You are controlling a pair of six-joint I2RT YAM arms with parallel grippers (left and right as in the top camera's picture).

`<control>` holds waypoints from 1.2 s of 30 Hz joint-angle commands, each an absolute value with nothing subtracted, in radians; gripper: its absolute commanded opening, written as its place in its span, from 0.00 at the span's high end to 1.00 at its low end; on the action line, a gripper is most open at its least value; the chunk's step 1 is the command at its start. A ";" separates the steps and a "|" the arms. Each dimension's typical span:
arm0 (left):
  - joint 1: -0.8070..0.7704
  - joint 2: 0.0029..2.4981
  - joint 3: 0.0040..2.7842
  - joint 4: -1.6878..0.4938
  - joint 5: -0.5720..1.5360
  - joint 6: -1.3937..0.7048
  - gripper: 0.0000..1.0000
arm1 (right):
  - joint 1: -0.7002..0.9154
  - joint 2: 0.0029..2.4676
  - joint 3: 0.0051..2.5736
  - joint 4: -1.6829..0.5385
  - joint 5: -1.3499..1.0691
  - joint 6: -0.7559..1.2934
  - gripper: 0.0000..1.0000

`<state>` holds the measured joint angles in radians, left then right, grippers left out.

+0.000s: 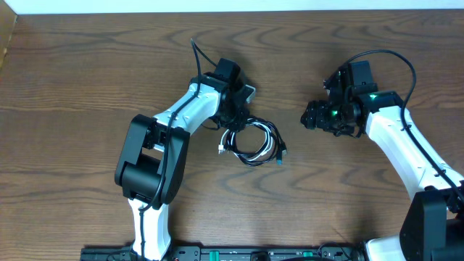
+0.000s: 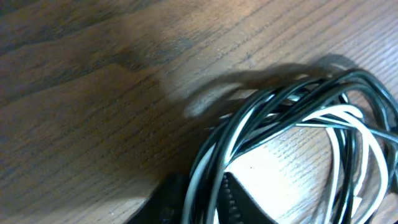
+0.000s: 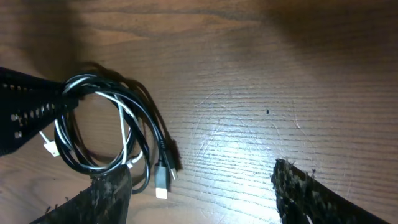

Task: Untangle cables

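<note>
The black and white cables (image 1: 253, 142) lie coiled together in one hand-sized loop on the wooden table. My left gripper (image 1: 233, 122) is at the loop's upper left edge. In the left wrist view its fingers (image 2: 208, 202) are closed on the bundled strands (image 2: 286, 118). My right gripper (image 1: 313, 116) hovers open and empty to the right of the coil. The right wrist view shows the coil (image 3: 106, 130) at the left, plug ends (image 3: 163, 177) by the right gripper's left finger, and the left gripper's fingers (image 3: 28, 112) on the loop.
The table (image 1: 87, 65) is dark wood with a pale strip along its far edge. Thicker black wires run along both arms. The arm bases (image 1: 217, 254) stand at the front edge.
</note>
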<state>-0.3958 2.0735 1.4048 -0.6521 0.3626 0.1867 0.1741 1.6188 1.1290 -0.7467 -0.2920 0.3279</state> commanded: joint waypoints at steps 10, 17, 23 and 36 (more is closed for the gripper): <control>-0.394 1.714 1.469 -0.696 0.453 -0.105 0.93 | 0.178 1.581 1.134 -0.462 -0.791 0.209 0.40; -0.358 1.650 1.469 -0.698 0.609 -0.209 0.92 | 0.179 1.560 1.133 -0.397 -0.813 0.316 0.45; -0.305 1.650 1.469 -0.662 0.776 -0.323 0.93 | 0.260 1.570 1.133 -0.410 -0.589 0.479 0.49; -0.291 1.650 1.468 -0.635 0.845 -0.357 0.93 | 0.326 1.589 1.133 -0.253 -0.610 0.598 0.52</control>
